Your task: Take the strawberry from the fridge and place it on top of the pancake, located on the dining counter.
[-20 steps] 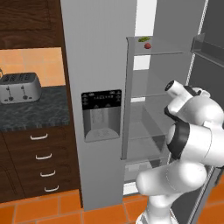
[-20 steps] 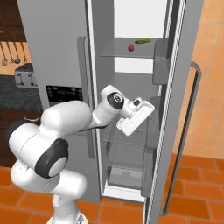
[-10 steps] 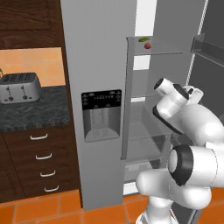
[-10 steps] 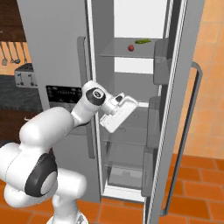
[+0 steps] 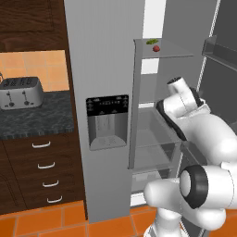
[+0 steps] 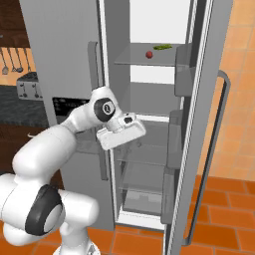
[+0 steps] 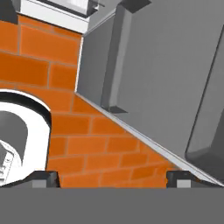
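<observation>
The grey fridge (image 5: 102, 69) (image 6: 60, 50) stands with its right door (image 6: 209, 99) swung wide open. The strawberry (image 5: 156, 47) (image 6: 149, 54), a tiny dark-red berry, lies on the top glass shelf inside. My white hand (image 6: 122, 133) hangs in front of the middle shelves, well below the berry and to its left. It points down at the tiled floor (image 7: 109, 144). My gripper (image 7: 113, 180) is open, with nothing between its fingertips (image 7: 43, 178). The pancake and the dining counter are out of view.
A small green leafy item (image 5: 151, 41) (image 6: 162, 47) lies beside the berry. The open door's bins (image 5: 220, 48) jut out on the right. A toaster (image 5: 21, 92) sits on the black counter (image 5: 41, 122) above drawers (image 5: 44, 166), left of the fridge.
My arm has swung left, so the hand has moved from the middle of the fridge opening to its left side. The jaws have stayed open and the strawberry has not moved.
</observation>
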